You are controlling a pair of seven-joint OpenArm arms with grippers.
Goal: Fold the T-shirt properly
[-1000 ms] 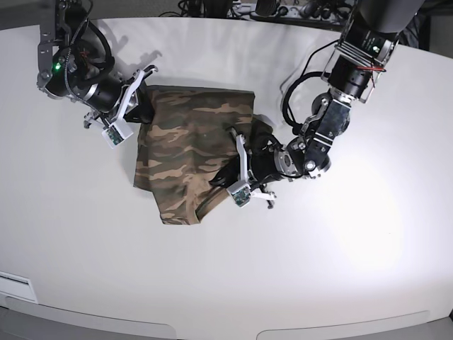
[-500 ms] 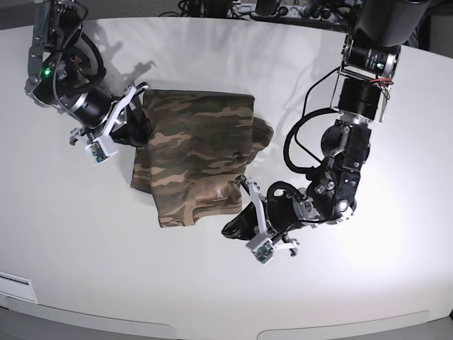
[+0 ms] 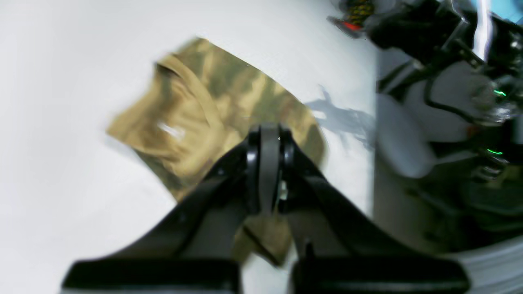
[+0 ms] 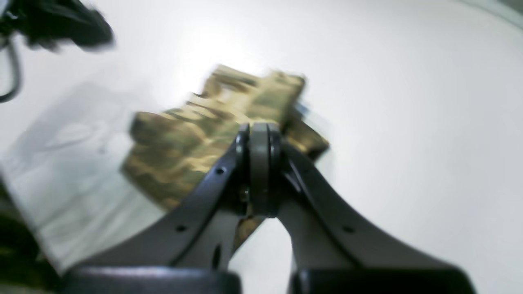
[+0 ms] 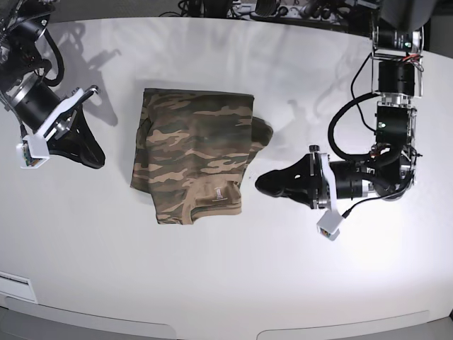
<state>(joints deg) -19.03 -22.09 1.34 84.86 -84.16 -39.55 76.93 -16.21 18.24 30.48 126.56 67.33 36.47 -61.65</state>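
The T-shirt (image 5: 195,159) lies on the white table (image 5: 212,283) as a folded camouflage rectangle, with a small bulge of cloth at its right edge. My left gripper (image 5: 260,183) is shut and empty, a short way right of the shirt's lower right corner. My right gripper (image 5: 99,159) is also shut and empty, off to the shirt's left. The left wrist view is blurred and shows the left gripper (image 3: 267,132) closed in front of the T-shirt (image 3: 204,106). In the right wrist view the right gripper (image 4: 259,130) is closed, with the T-shirt (image 4: 192,139) beyond it.
Cables and plugs (image 5: 283,8) run along the table's far edge. The rounded front edge (image 5: 212,327) is near the bottom of the base view. The right arm (image 3: 429,28) shows as a dark blur in the left wrist view.
Both arms have drawn back from the T-shirt, the left one toward the right and the right one toward the left. The shirt now lies flat and untouched.
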